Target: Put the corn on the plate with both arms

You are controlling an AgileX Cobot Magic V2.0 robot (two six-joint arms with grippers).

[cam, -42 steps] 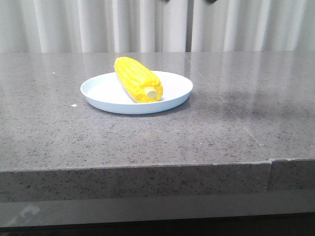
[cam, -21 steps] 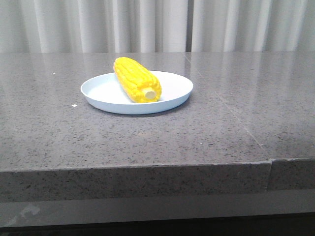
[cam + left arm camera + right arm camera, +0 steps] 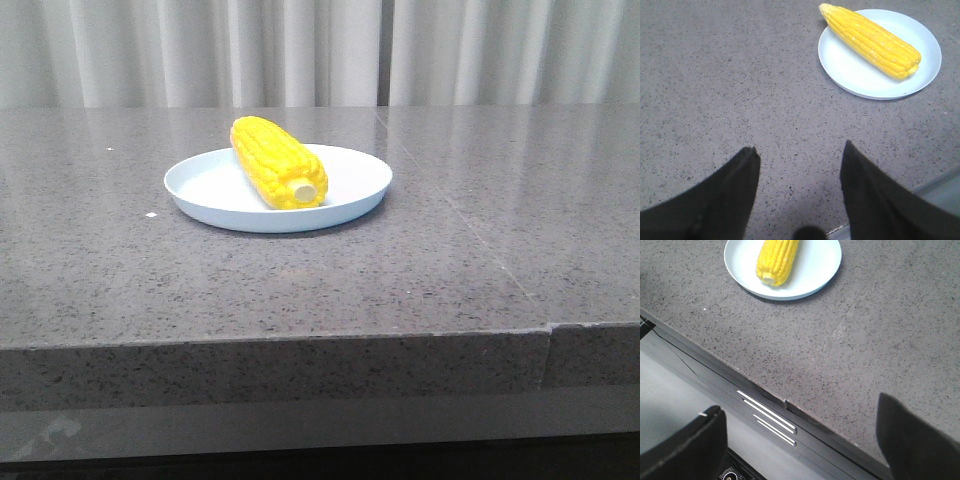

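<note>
While one corn (image 3: 277, 163) lies on one plate (image 3: 352, 190), left gripper (image 3: 799, 156) and right gripper (image 3: 805, 422) both spread, empty

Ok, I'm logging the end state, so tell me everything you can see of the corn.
The corn is a bright yellow cob with neat rows of kernels, smooth and glossy. It tapers to a narrow tip at the far end and has a pale round stub at the near end. It lies on its side on the plate, running from the far-left rim toward the near middle, its tip reaching out over the rim. Only the plate touches it; neither gripper is near.
</note>
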